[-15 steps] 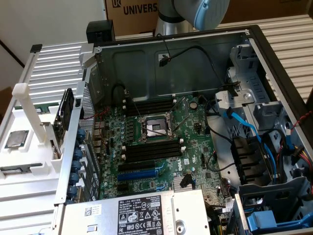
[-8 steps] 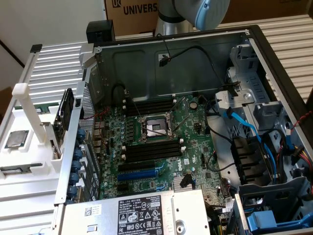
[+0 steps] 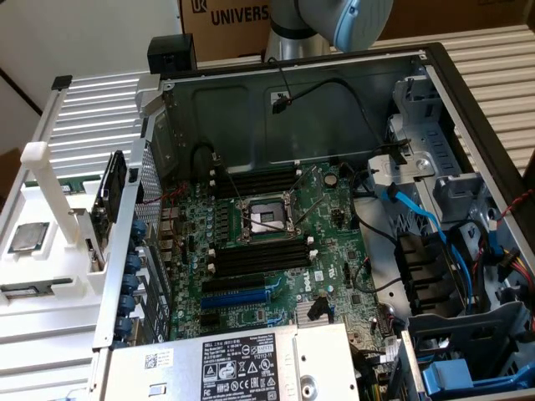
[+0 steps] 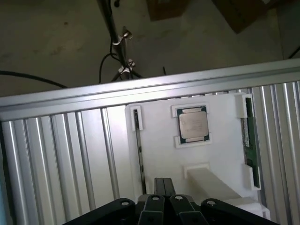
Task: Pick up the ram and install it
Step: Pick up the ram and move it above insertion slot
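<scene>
Tool: the tool (image 4: 164, 183) is hovering above the white holder (image 4: 159, 154), fingers pressed together, gripping nothing.
Ram: the ram (image 4: 247, 140) is sitting on edge in the holder's side slot, well apart from the tool, beyond the processor chip (image 4: 193, 124).
Technique: the pickup is calling for spread fingers, centred mid-stick, squared to its length.

A robot lab — open computer case (image 3: 251, 109), cardboard box (image 3: 221, 38).
</scene>
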Motion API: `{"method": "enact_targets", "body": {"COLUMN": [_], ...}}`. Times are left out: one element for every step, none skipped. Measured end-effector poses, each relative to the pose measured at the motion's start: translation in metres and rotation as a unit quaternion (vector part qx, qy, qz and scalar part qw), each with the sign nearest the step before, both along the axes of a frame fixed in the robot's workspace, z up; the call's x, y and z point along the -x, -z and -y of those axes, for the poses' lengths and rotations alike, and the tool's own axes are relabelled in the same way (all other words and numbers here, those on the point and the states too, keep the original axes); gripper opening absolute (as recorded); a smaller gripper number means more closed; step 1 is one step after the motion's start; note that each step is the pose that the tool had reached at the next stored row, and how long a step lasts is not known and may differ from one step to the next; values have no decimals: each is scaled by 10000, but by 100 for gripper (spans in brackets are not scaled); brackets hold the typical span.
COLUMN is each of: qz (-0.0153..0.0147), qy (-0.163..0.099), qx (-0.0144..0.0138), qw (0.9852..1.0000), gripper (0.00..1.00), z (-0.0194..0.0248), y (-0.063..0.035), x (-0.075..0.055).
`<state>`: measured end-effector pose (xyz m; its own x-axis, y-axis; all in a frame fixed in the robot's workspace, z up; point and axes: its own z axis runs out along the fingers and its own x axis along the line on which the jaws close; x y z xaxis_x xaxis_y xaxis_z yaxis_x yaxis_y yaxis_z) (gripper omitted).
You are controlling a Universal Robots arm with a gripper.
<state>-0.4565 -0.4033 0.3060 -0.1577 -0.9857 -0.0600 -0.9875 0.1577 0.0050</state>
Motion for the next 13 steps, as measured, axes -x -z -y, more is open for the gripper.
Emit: {"method": "enact_targets", "body": {"qz": [0,1,0,0,0,0,-1,0,1,1,1,0,1], "qy": [0,-1,-1,-1,-1,-1,-1,-1,0,0,0,0,-1], "qx": [0,0,0,0,0,0,0,-2,-2,-2,-4,-5,-7], "qw": [10000,10000,10000,10000,10000,10000,10000,10000,10000,10000,10000,10000,10000], "gripper": [11,11,11,11,11,11,11,11,11,11,11,11,11], "z": [1,4,7,11,16,26,42,60,69,71,81,90,97], "y": [55,92,109,128,147,165,181,202,295,312,348,366,385], "x": [-1,-1,-1,-1,-1,-1,-1,-3,-50,-55,-58,-58,-59]}}
